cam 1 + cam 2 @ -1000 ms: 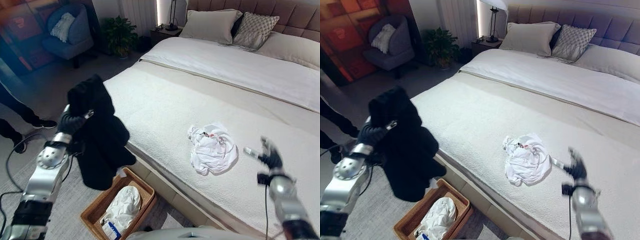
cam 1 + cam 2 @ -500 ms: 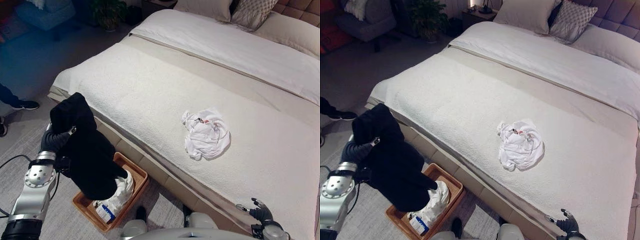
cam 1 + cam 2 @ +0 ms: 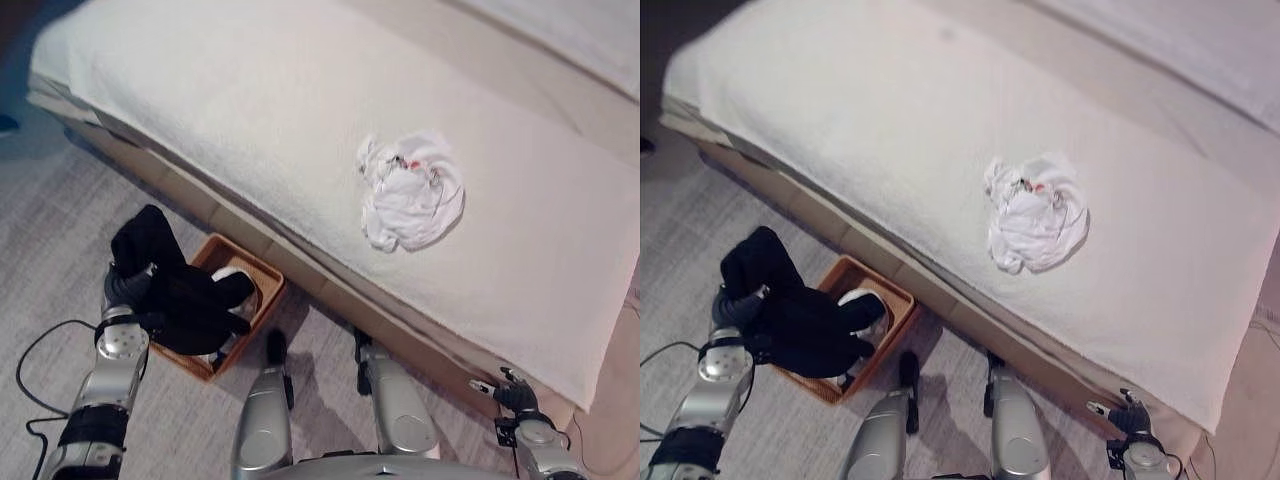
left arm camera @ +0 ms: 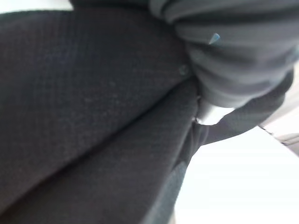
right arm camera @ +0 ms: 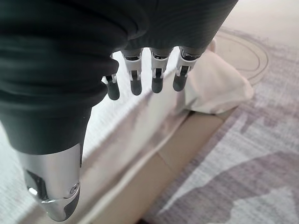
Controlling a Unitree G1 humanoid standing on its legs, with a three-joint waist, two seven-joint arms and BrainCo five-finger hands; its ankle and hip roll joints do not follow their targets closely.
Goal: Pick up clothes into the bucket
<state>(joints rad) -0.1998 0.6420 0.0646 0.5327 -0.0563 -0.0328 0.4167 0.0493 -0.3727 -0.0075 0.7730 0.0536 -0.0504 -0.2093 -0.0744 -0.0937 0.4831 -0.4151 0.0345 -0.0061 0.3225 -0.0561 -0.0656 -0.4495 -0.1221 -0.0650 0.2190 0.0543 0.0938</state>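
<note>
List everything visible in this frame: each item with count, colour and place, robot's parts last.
Black garment: one, black, held by the left hand, hanging into the basket.
White clothes: one crumpled pile, white with small red marks, on the bed.
Basket: one, brown woven, on the floor beside the bed, with a white item inside.
Bed: one, cream cover.
Carpet: grey, on the floor.
Left hand: fingers curled on the black garment.
Right hand: fingers straight, holding nothing, by the bed's edge.

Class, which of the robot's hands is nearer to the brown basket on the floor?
Left. The left hand holds the black garment over the brown basket; the right hand hangs beside the bed, far off.
</note>
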